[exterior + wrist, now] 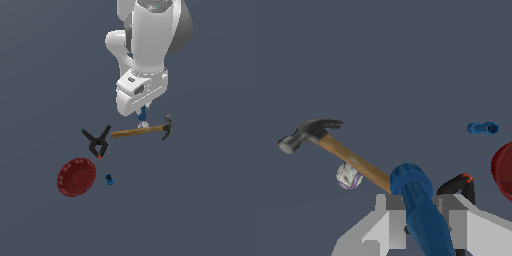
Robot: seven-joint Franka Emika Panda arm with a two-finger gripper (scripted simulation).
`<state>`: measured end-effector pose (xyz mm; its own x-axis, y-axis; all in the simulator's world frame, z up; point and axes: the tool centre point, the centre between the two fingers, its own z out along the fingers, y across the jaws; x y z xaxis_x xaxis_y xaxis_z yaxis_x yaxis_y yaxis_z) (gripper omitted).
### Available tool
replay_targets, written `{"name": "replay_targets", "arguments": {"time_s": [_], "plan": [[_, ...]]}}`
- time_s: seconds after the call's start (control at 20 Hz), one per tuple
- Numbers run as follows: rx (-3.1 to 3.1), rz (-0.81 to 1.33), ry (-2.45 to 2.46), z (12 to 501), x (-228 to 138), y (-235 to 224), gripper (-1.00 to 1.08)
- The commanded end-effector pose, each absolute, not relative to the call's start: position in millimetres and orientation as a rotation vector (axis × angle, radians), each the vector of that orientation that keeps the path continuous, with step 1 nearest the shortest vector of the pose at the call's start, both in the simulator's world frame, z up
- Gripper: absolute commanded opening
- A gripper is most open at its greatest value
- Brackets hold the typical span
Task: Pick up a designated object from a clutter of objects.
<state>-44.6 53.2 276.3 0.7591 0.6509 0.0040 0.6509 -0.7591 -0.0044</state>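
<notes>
Dark-blue elongated tapered piece sits between the end effector fingers in the wrist view, wider rounded end pointing away from the camera, body running back between the two pale pads. End effector is closed down on it, a finger flush on each side, so it reads as held. In the exterior view only a sliver of the blue piece shows under the white arm, just above the tiny whitish lump and near the wooden-handled hammer with black head. Whether it is off the grey table yet I cannot tell (no shadow gap visible).

Other clutter: black spring clamp with red tip on the exterior view's left of the hammer handle, dark red round bowl below it, stubby blue piece with a dark hole just beside the bowl and well apart from the grasp.

Step in hand, judged: lift after grasp. To do it well, go straight up, no sideways drift, since the hammer handle and the whitish lump lie close under the fingers and a swing could knock them. Keep squeeze steady; the piece is tapered and smooth-looking, so it could slide toward its thin end or pivot in the pads. Lift slowly, keep the wrist level.
</notes>
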Motion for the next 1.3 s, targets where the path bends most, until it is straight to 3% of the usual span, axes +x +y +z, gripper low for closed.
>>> {"name": "replay_targets", "arguments": {"time_s": [0.0, 0.6, 1.25], "plan": [[-2.941, -0.003, -1.088, 300, -41, 32, -1.0], [-2.946, 0.0, -1.087, 398, -19, -56, -1.0], [-2.948, 0.0, -1.087, 435, -8, -89, -1.0]]}}
